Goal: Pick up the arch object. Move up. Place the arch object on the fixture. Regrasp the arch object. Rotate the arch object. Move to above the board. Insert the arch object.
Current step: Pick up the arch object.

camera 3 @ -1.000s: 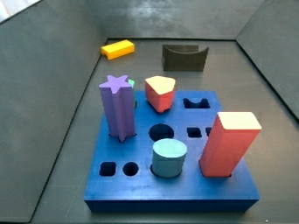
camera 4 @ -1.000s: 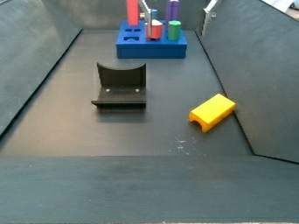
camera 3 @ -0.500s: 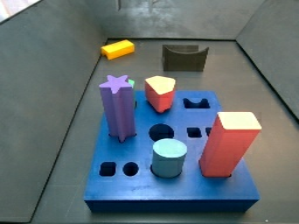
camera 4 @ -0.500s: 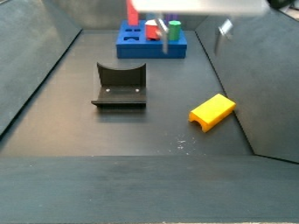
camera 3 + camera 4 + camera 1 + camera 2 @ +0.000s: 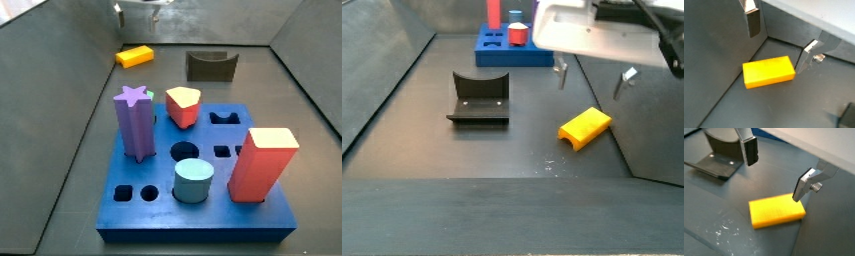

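Above arch object point(image 5: 768, 71) | gripper point(image 5: 779, 42) fingers point(image 5: 753, 22) wide apart | holding nothing

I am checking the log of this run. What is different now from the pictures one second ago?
The gripper has come into view and now hangs above the arch object, jaws open, one finger on each side and nothing held. A second ago only a little of it showed. The arch object lies on the floor as before, and the fixture, the board and its pegs have not moved.

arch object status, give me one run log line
phase: approach | gripper: open, above arch object | arch object: on floor, ungrasped | fixture: empty
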Controlling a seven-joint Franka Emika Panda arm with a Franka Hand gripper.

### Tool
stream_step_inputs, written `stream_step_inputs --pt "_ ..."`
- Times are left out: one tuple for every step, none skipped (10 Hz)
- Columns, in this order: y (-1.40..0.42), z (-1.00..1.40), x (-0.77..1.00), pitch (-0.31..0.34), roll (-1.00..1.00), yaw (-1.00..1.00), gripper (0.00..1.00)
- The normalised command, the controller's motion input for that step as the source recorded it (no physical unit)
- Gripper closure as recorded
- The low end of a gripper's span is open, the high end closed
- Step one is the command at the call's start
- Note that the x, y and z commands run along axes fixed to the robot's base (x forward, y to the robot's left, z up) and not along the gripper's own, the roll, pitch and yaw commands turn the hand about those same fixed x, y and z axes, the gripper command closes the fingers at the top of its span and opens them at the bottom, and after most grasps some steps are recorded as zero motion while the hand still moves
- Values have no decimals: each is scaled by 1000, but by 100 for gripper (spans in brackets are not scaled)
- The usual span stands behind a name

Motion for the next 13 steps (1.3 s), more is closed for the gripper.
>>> stream_step_inputs --pt "180 -457 0 -163 -277 -517 0" --pt "231 -466 203 -80 -281 -500 0" --pt "237 -497 291 0 -279 -466 0" --pt "234 -494 357 0 -283 -429 0" --pt "217 -471 334 4 -294 -429 0" --pt "197 -426 363 54 -313 -417 0" --pt "177 -394 340 61 -324 -426 0" --pt "160 -360 394 89 -334 -411 0" --pt "143 -340 423 107 -331 -406 0" --pt "97 -340 214 40 -357 -443 0" --pt "9 -263 109 4 -406 -446 0" --pt "0 -149 0 0 -477 -429 0" --pt "0 -71 -131 -60 -500 -411 0"
